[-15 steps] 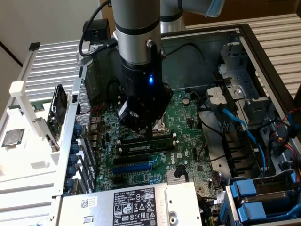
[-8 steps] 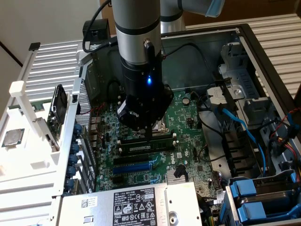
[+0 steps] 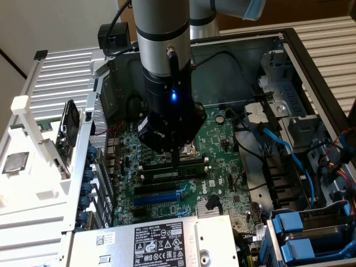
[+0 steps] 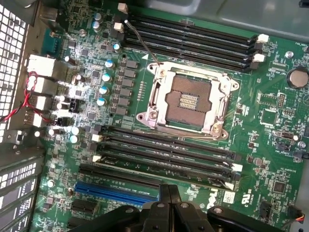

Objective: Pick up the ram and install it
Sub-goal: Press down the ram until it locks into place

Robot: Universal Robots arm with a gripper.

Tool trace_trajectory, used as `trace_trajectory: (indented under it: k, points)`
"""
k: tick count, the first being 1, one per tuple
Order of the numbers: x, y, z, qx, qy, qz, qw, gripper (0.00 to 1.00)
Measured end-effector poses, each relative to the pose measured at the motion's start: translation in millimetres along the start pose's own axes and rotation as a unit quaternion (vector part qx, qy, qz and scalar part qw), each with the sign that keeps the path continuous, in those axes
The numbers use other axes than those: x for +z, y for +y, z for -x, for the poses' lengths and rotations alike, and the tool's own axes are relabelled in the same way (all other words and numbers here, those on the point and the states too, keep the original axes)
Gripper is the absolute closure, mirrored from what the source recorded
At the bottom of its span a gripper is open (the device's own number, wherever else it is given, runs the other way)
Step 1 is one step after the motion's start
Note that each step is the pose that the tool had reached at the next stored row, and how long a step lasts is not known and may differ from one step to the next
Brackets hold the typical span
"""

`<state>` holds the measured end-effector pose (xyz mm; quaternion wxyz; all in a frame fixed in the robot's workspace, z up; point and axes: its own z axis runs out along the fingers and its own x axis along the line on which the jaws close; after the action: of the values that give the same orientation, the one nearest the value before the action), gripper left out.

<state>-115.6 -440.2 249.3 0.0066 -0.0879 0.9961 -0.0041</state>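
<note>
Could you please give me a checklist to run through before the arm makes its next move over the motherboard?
1. Gripper fingers together: ok, shut.
2. Gripper over the ram: ok, the fingertips stand at its upper edge, near the middle.
3. Ram aligned with the memory slots: ok, it lies along them, beside the processor socket.
4. Ram pressed fully home with the end clips latched: cannot tell.
5. Processor socket clear of the gripper: ok, it is empty and the fingers are off to its side.
6. Blue cable away from the slots: ok, it runs on the exterior view's right.
</note>
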Motion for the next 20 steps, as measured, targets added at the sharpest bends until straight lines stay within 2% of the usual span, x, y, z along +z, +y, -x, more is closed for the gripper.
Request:
trace_trajectory:
  k: [5, 11, 15, 16, 20]
  points:
    - [0.0, 0.0, 0.0, 0.031, 0.0003, -0.0004, 0.9995, 0.89]
    - [0.0, 0.0, 0.0, 0.058, 0.0006, -0.0009, 0.9983, 0.89]
    - [0.0, 0.0, 0.1, 0.085, 0.0008, -0.0014, 0.9964, 0.89]
    - [0.0, -0.1, 0.3, 0.096, 0.0009, -0.0016, 0.9954, 0.89]
    - [0.0, -0.1, 0.3, 0.096, 0.001, -0.0016, 0.9954, 0.89]
